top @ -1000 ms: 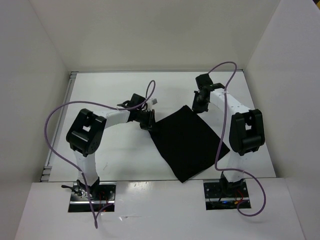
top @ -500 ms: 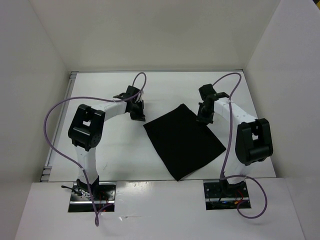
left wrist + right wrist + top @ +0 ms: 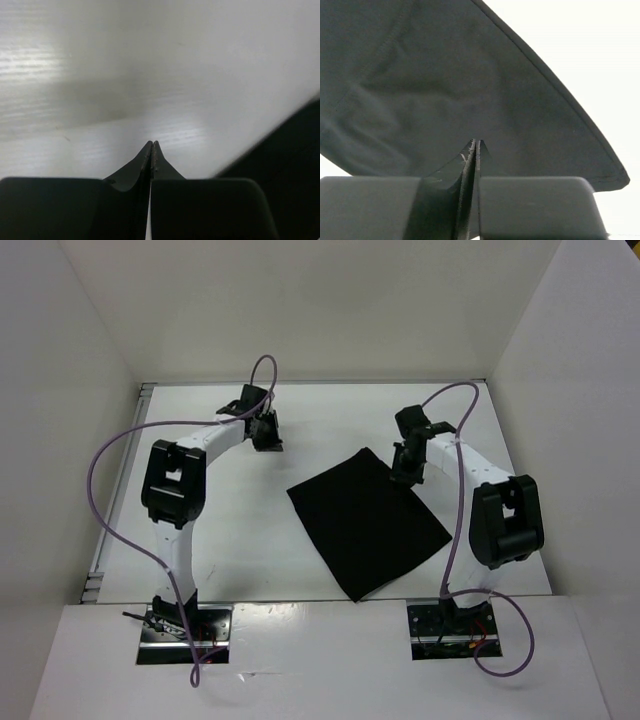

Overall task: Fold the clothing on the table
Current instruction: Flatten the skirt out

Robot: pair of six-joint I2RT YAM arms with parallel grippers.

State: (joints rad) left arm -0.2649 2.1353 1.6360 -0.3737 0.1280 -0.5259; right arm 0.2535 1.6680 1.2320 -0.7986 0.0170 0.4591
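The clothing (image 3: pixel 365 525) is a flat black rectangle lying turned at an angle on the white table (image 3: pixel 225 530). My left gripper (image 3: pixel 269 443) is shut and empty, well to the far left of the clothing over bare table. In the left wrist view its fingertips (image 3: pixel 152 145) meet, and the clothing's edge (image 3: pixel 295 155) shows at the right. My right gripper (image 3: pixel 405 474) hovers at the clothing's far right corner. In the right wrist view its jaws (image 3: pixel 476 142) stand together with only a hairline slit and nothing between them, over the clothing (image 3: pixel 445 75).
White walls close in the table on the left, back and right. Purple cables (image 3: pixel 110 460) loop off both arms. Both arm bases (image 3: pixel 185 625) sit at the near edge. Bare table (image 3: pixel 580 40) lies beyond the clothing's corner.
My left gripper has pulled away from the clothing's left corner, going back and left. The clothing now lies flat, slightly shifted left. My right gripper has drawn back a little by the far corner.
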